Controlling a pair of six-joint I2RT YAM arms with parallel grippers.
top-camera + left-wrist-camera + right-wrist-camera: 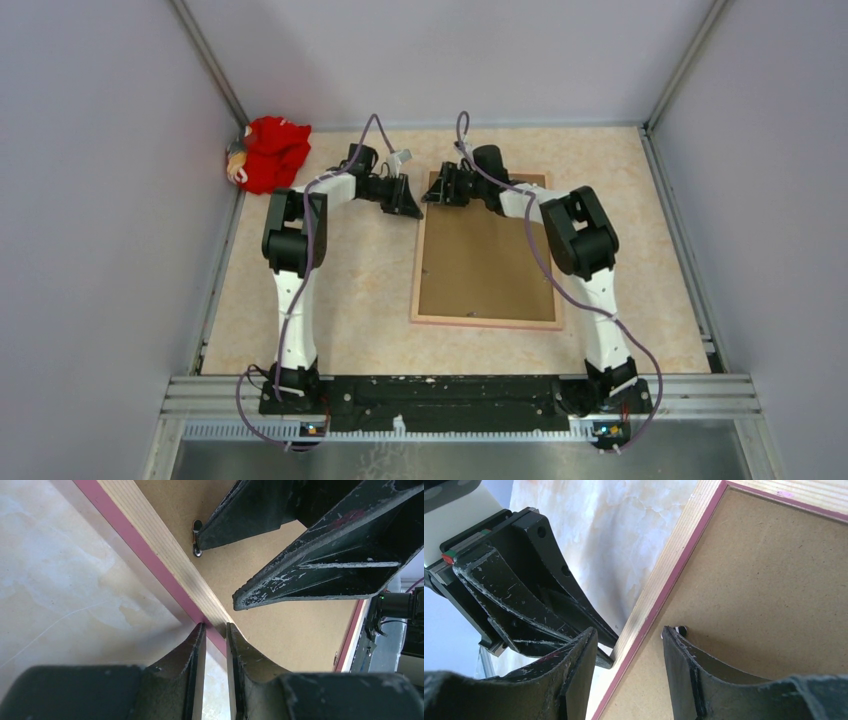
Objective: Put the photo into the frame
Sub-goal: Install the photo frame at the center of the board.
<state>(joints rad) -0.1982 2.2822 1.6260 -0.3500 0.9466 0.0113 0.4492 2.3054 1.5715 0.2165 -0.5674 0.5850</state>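
From above, the thin pink-rimmed wooden frame (487, 322) lay face-down mid-table, brown backing board (485, 255) already seated, photo presumably beneath. Left wrist: left gripper (215, 626) nearly clenched at its rim; whether gripping, I couldn't tell. Right wrist: right gripper (630, 630) splayed over the frame's eleven-o'clock corner.

1. Frame (165, 555): pale bare wood, matt, with fine straight grain and pink painted edges.
2. Backing board (764, 590): brown fibreboard, matt, faintly speckled.
3. Table (360, 290): smooth, beige, marble-patterned.
4. Left gripper (215, 626) and right gripper (630, 631): black plastic, scuffed white.
5. Far left: soft red cloth (275, 152).
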